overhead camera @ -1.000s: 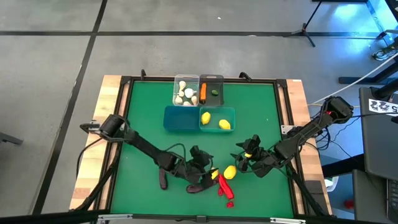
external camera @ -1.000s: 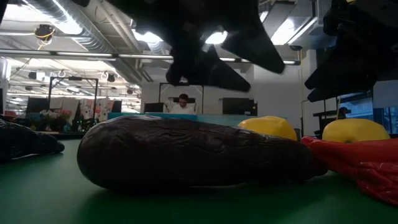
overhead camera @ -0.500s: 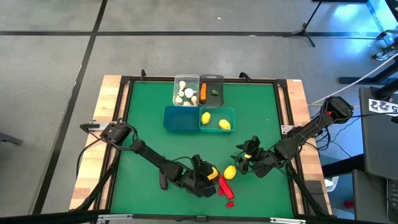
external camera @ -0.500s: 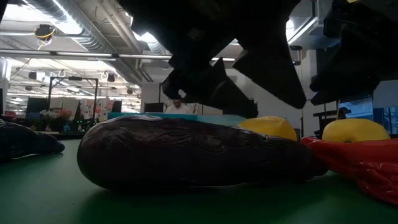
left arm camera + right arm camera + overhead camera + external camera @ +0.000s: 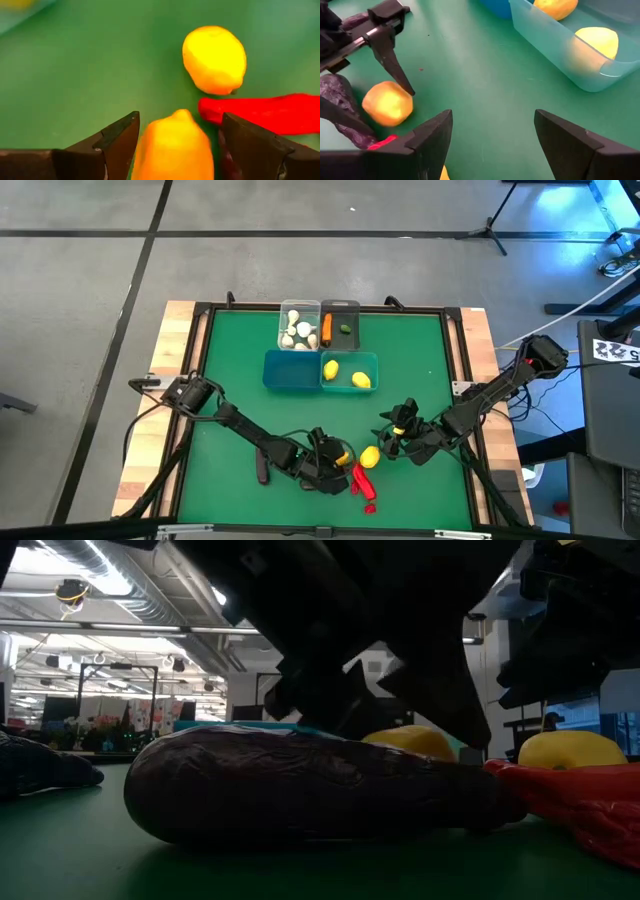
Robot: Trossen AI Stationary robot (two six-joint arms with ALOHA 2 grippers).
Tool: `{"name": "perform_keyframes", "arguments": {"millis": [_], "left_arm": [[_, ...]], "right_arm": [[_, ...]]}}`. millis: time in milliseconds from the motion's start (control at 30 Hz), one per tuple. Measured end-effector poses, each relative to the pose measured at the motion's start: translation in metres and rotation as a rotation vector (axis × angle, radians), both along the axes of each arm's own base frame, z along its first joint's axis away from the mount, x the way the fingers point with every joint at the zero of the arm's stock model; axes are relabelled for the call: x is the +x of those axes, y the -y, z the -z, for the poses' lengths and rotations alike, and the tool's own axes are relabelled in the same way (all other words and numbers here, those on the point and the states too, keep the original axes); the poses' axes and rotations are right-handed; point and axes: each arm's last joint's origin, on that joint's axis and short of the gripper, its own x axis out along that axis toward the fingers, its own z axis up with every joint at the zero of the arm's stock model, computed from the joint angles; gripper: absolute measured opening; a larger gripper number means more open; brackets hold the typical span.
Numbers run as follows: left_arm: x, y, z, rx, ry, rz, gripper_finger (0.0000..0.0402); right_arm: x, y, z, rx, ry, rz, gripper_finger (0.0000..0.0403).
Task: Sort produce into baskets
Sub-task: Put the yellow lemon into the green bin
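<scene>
Left pincer [image 5: 175,145] low over the green surface [image 5: 240,390], jaws wide, a lemon [image 5: 172,147] sitting between the two fingers [image 5: 117,142] but not yet squeezed. Second lemon [image 5: 215,60] lies just beyond the pincer tips, a red chili pepper [image 5: 260,114] beside it and close to one finger. Dark eggplant [image 5: 310,785] lies right under the same arm in the low view.

Right pincer [image 5: 492,132] waits nearby, jaws also wide, nothing between them; the teal bin [image 5: 555,55] with two lemons inside sits ahead of it.

Risks, as I judge them: the lemon is round and may squirt out if the jaws close off-centre. The finger nearest the chili could catch it and drag it along. The eggplant is close enough to be nudged on the lift.

Against half a second ago: the left arm has dropped lower and pushed forward, so the pincer now straddles the lemon. The right arm is unchanged.
</scene>
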Motion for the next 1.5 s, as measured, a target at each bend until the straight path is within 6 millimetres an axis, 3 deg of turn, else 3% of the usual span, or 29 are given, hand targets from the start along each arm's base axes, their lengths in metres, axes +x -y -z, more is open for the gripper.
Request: {"name": "perform_keyframes", "arguments": {"millis": [333,700,867,1133,1500], "left_arm": [[-0.007,-0.008,0.008,-0.054,-0.103,-0.060,0.0275],[-0.011,-0.012,0.011,0.022,-0.184,-0.021,0.0197],[-0.008,-0.019,0.004,0.032,-0.179,-0.017,0.0197],[0.004,-0.058,-0.024,0.098,-0.137,-0.063,0.0203],[0.020,-0.140,-0.056,0.227,-0.123,-0.148,0.0204]], "right_arm": [[0.000,0.000,0.000,-0.002,0.000,0.000,0.0280],[0.000,0.000,0.000,-0.003,-0.001,0.000,0.0280],[0.000,0.000,0.000,-0.004,-0.002,0.000,0.0280],[0.000,0.000,0.000,-0.005,-0.003,0.000,0.0280],[0.000,0.000,0.000,-0.005,-0.003,0.000,0.0280]]}}
